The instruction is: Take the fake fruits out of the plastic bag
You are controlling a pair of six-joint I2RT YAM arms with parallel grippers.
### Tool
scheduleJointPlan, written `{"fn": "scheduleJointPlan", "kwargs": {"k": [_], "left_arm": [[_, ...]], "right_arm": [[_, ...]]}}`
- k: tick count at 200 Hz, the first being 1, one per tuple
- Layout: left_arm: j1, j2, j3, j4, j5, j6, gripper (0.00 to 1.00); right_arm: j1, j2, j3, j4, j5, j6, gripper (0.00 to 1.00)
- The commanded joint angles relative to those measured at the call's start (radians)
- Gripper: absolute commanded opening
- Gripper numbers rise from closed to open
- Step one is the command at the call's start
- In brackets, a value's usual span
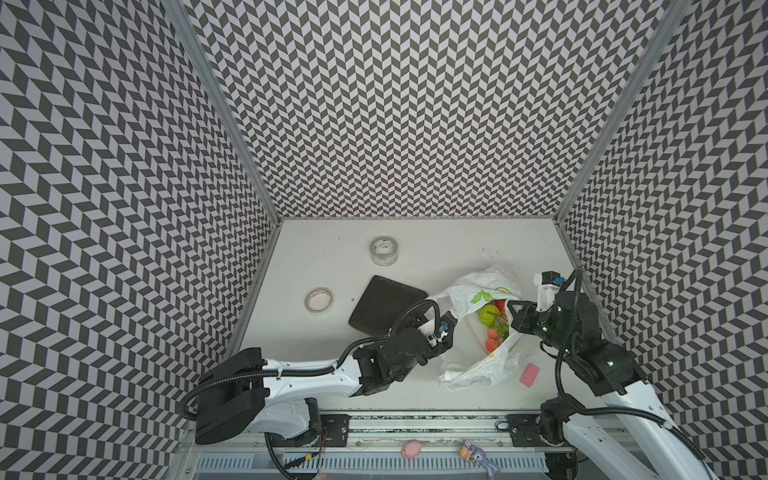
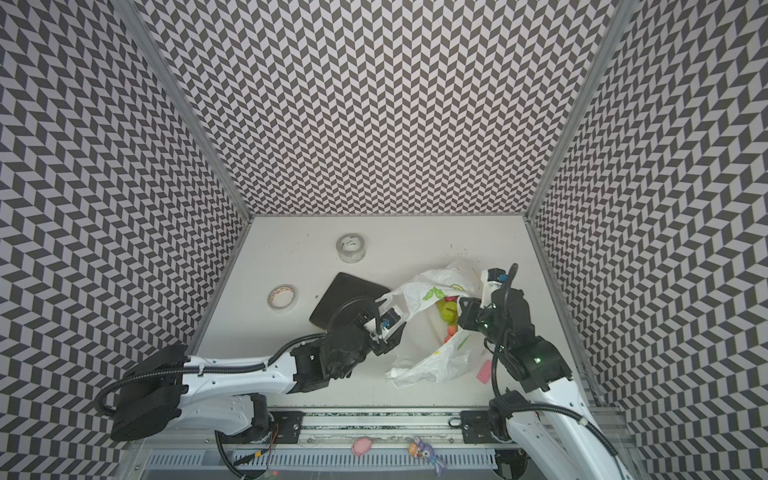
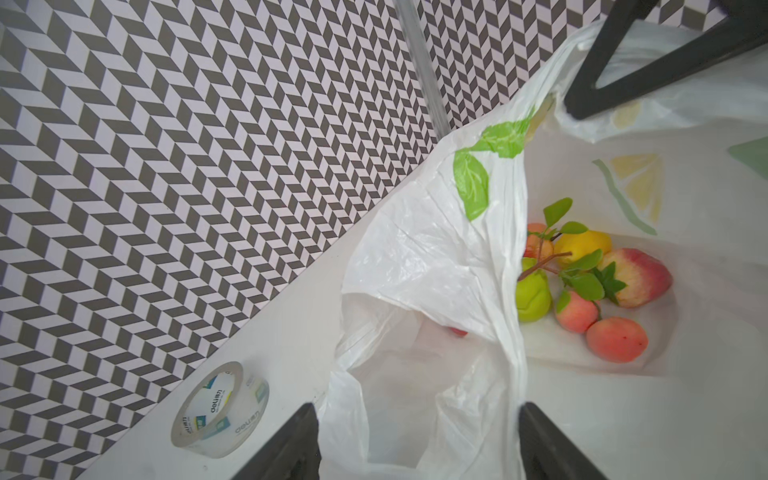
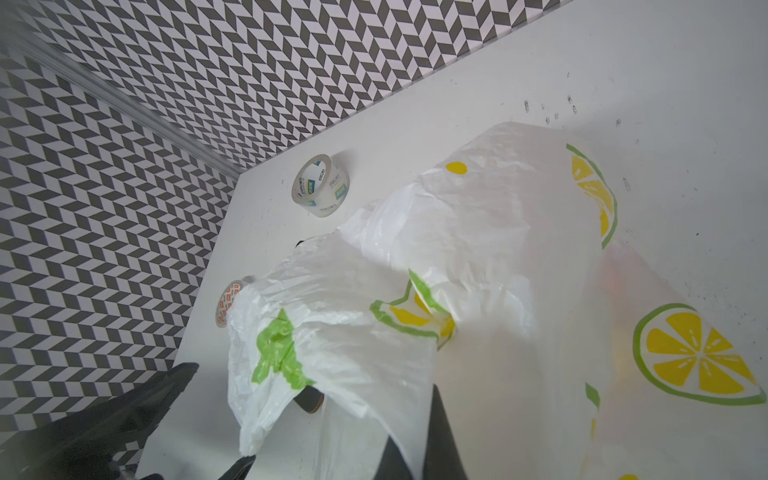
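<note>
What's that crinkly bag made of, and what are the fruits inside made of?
The plastic bag looks like thin white plastic film: it wrinkles and light shines through. The fake fruits look like smooth moulded plastic or foam, faintly glossy, with too-even colours; which one isn't clear.

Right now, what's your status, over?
Left gripper open at plastic bag mouth. Right gripper shut on its rim. Fake fruits inside. Loose film partly covers them.

Crinkly thin plastic bag (image 3: pixel 415 257), glossy fruits (image 3: pixel 616 338)
</note>
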Motion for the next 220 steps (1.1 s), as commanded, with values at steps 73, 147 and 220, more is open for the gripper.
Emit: {"fn": "scheduleJointPlan", "kwargs": {"k": [73, 147, 220], "left_arm": [[0.012, 0.008, 0.043, -0.024, 0.211, 0.073, 0.80], [0.087, 0.119, 0.124, 0.030, -0.038, 0.121, 0.46], [0.115, 0.128, 0.166, -0.003, 0.091, 0.100, 0.00]], "right_arm": [[0.006, 0.022, 0.043, 0.089, -0.010, -0.039, 0.00], [0.004, -0.014, 0.042, 0.060, 0.033, -0.035, 0.00], [0.004, -0.001, 0.069, 0.051, 0.047, -0.029, 0.04]]}}
